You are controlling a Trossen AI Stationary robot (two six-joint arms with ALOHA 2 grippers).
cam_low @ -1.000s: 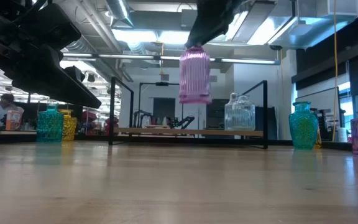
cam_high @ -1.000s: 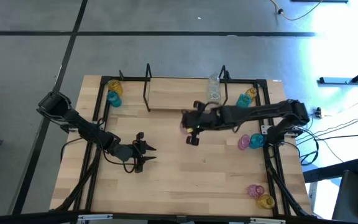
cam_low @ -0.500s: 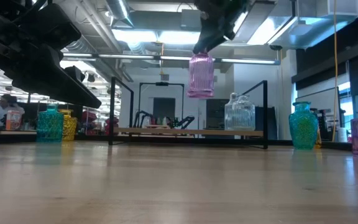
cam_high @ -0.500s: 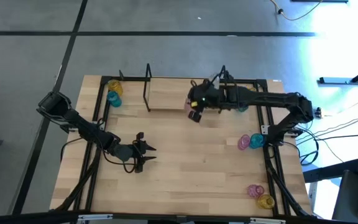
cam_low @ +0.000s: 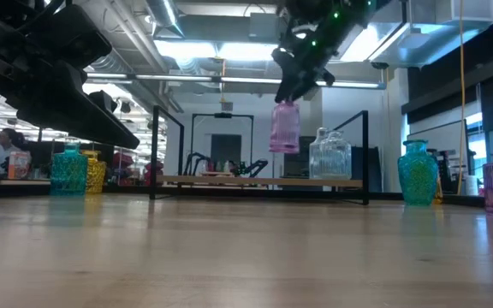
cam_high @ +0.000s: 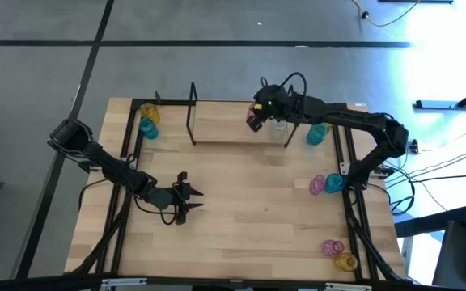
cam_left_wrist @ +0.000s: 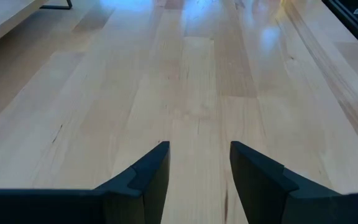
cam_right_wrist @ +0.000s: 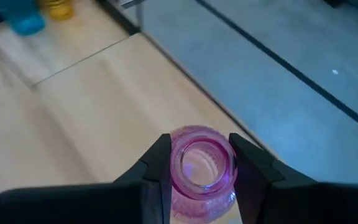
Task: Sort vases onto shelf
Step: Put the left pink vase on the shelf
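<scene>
Moved: right hand [cam_high: 256, 121] has carried the pink vase [cam_low: 284, 127] from mid-table to above the shelf [cam_high: 229, 123].
Grip: clamped on the vase's neck; vase hangs upright.
Left hand [cam_high: 189, 200]: partly open, empty, well apart.

The shelf [cam_high: 233, 123] sits at the table's [cam_high: 241, 226] back edge. The right gripper [cam_high: 256, 123] hangs over the shelf's right part with a vase [cam_low: 284, 127], just left of another vase [cam_low: 329, 156] standing on it. The left gripper [cam_high: 186, 199] is low over the table's front left.

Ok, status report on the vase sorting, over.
Right claw shut on pink vase, held above the shelf. Left claw open, empty, low over the table. Clear vase on shelf, close beside the pink one.
</scene>
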